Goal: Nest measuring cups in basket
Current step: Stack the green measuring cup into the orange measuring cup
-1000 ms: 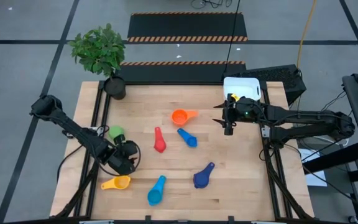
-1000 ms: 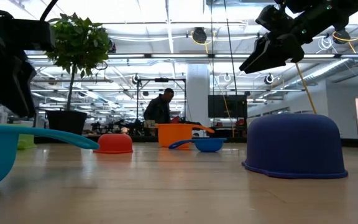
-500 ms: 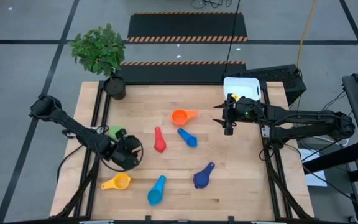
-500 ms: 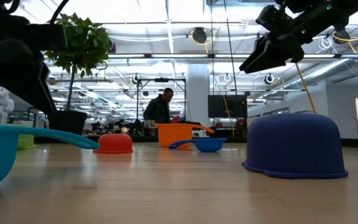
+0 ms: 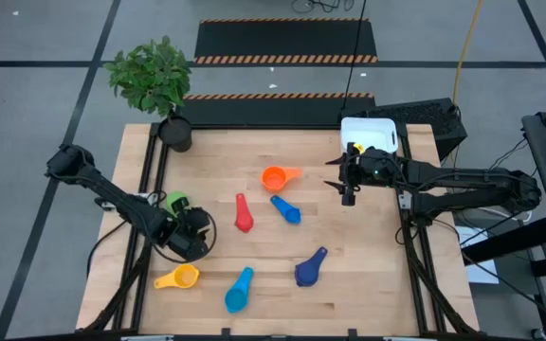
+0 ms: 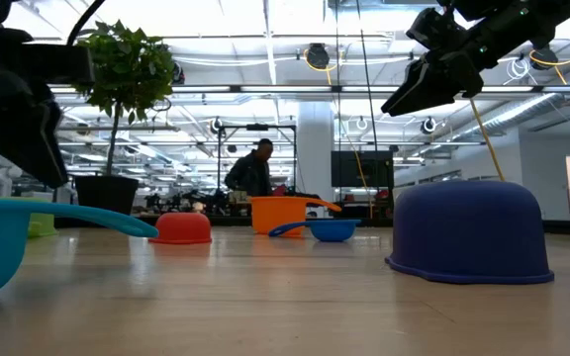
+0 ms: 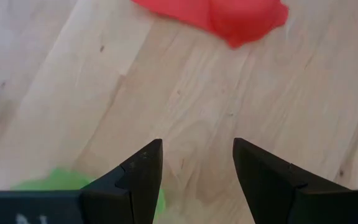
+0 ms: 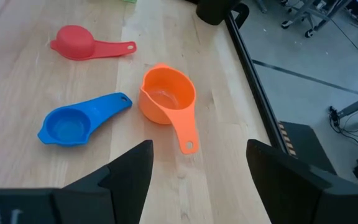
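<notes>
We see the left gripper [image 5: 191,239] low over the near-left part of the wooden tabletop [image 5: 349,275], its two dark fingers [image 7: 138,180] parted with bare wood between them and nothing held; a green cup [image 5: 176,201] lies just beside it, and the red measuring cup [image 5: 243,215] lies a little ahead. The right gripper [image 5: 349,189] hangs in the air above the far-right part of the tabletop, its fingers [image 8: 129,174] likewise spread and empty, touching nothing. The white basket [image 5: 368,130] sits at the far-right corner, just behind the right gripper, and we see no cup inside it. All seven measuring cups lie scattered and separate on the wood: the orange cup [image 5: 275,177] upright near the centre, the medium blue cup [image 5: 286,209] just beside it, the red cup resting mouth down, the dark blue cup [image 5: 309,268] mouth down toward the near edge, the light blue cup [image 5: 239,290] near the front edge, the yellow cup [image 5: 179,278] at the near left, and the green cup beside the left gripper. A potted plant [image 5: 154,80] stands at the far-left corner.
</notes>
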`<state>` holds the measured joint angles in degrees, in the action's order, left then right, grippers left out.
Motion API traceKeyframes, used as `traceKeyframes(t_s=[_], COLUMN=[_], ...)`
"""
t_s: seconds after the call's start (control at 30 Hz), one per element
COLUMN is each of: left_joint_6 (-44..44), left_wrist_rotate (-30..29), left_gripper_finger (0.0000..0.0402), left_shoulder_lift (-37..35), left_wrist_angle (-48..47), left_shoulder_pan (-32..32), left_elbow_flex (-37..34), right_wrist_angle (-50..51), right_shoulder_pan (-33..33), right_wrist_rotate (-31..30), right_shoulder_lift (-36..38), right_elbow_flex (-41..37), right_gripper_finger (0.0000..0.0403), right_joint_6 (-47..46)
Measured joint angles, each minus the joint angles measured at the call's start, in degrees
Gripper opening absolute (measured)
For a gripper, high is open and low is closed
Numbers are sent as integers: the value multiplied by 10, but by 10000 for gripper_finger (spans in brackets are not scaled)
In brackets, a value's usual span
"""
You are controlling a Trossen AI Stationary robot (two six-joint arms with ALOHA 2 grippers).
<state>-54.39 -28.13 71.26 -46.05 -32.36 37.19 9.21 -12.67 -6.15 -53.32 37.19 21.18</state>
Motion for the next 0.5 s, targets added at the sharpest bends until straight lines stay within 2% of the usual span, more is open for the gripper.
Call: traceKeyframes(t_s=[0.3,0.5], left_joint_6=[-75,-87], left_wrist_rotate=[60,54], left_gripper_finger=[198,198], left_shoulder_lift=[0,0], left_wrist_angle=[-17,-17], left_shoulder_pan=[-28,-34], left_elbow_flex=[-20,-37], right_wrist_angle=[-7,-10], right_shoulder_pan=[0,0], right_wrist_rotate=[0,0], right_shoulder_lift=[0,0], right_elbow_flex=[0,0], right_gripper_finger=[254,254], right_joint_6=[0,4])
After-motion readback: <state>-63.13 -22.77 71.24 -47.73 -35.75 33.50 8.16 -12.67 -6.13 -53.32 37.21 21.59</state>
